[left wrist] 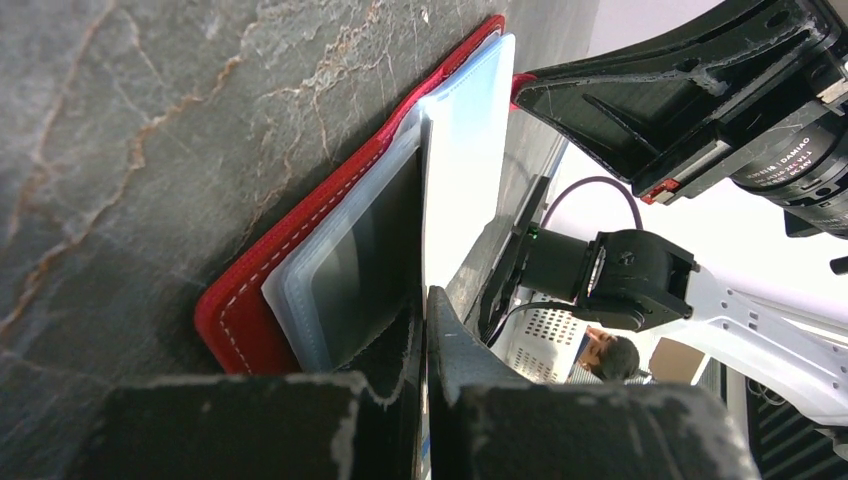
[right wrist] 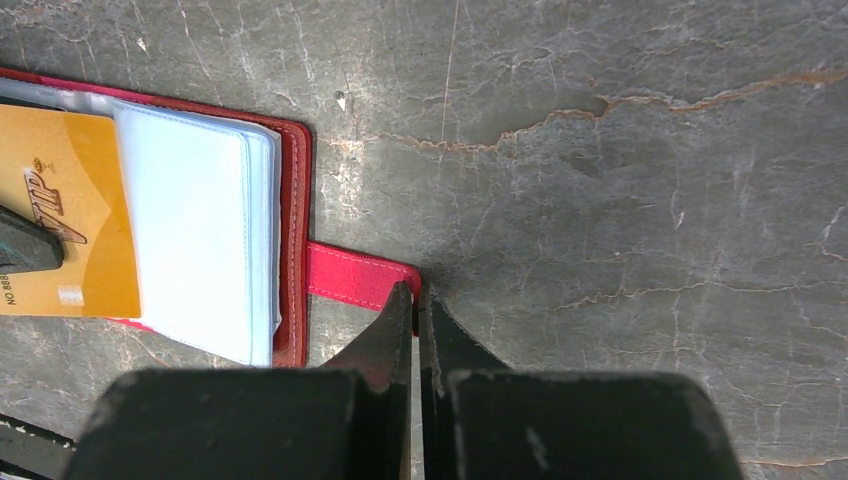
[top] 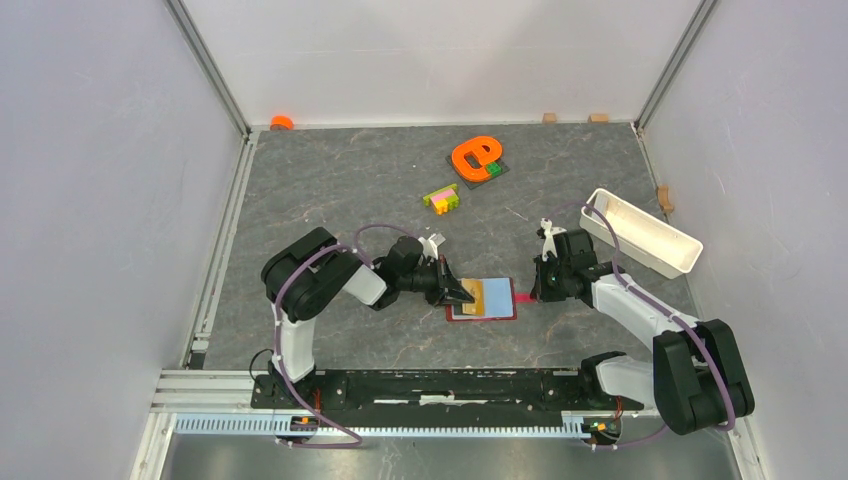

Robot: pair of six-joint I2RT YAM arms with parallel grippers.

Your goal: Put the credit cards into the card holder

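Observation:
The dark-red card holder (top: 497,312) lies open on the table, its light-blue sleeves (right wrist: 190,240) facing up. An orange credit card (right wrist: 70,230) marked "VIP" lies on its left half, its right edge at the sleeves. My left gripper (top: 462,293) is shut on this card's left end; in the left wrist view its jaws (left wrist: 425,300) are closed beside the red cover (left wrist: 250,290). My right gripper (right wrist: 417,292) is shut on the end of the red snap tab (right wrist: 350,272), low at the table; it also shows in the top view (top: 535,293). A dark card is in the holder's left sleeve.
A white oblong tray (top: 645,233) stands at the right, behind the right arm. An orange toy shape (top: 476,155) on a dark plate and a stack of coloured bricks (top: 441,198) lie behind the card holder. Small blocks (top: 549,118) sit along the back wall.

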